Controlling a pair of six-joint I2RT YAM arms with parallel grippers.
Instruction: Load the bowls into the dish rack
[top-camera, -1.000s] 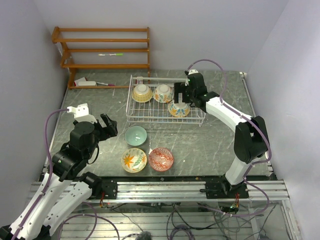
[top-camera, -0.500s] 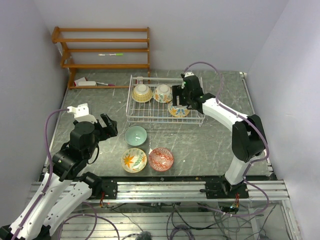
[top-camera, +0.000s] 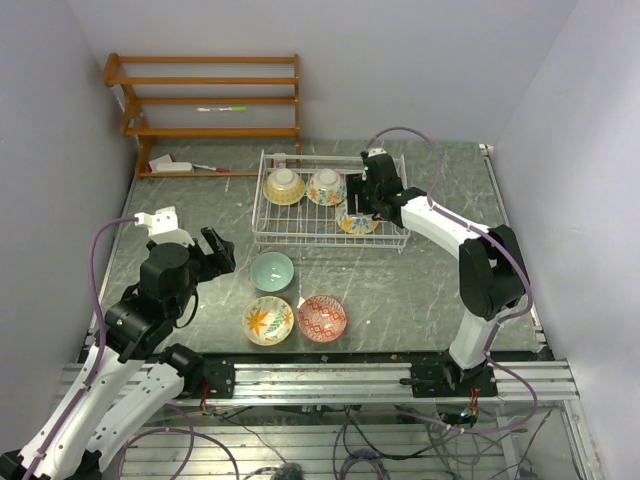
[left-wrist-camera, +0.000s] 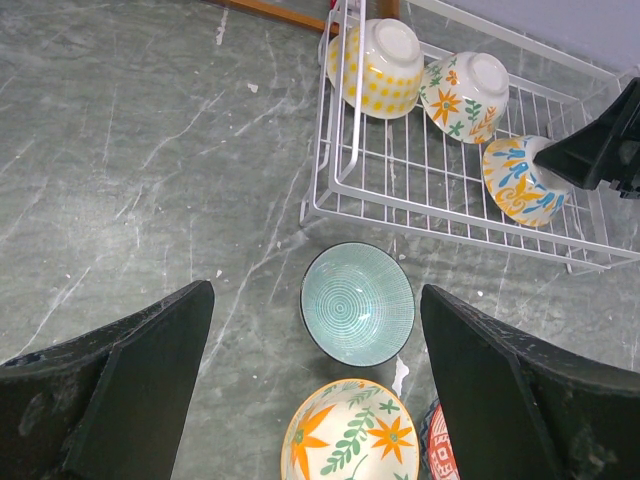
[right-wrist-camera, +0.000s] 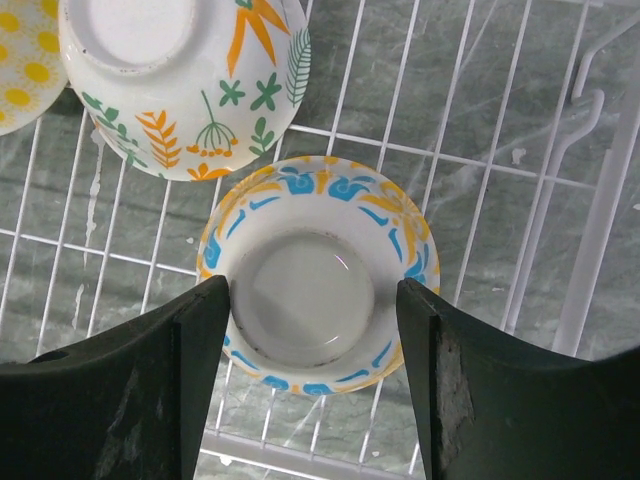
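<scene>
In the dish rack (top-camera: 300, 240), right claw (right-wrist-camera: 315, 288) straddling blue-patterned bowl (right-wrist-camera: 310, 305), grip unclear, left claw (left-wrist-camera: 315, 293) wide open

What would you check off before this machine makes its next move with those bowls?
1. Blue-and-yellow bowl lies inside the dish rack: ok.
2. Right gripper clear of that bowl: cannot tell; its fingers straddle it.
3. Left gripper open: ok.
4. Teal bowl upright to the right of the Left gripper: ok.
5. Bare space in the dish rack: ok.
6. Every bowl loaded: not ok; three sit on the table.
</scene>
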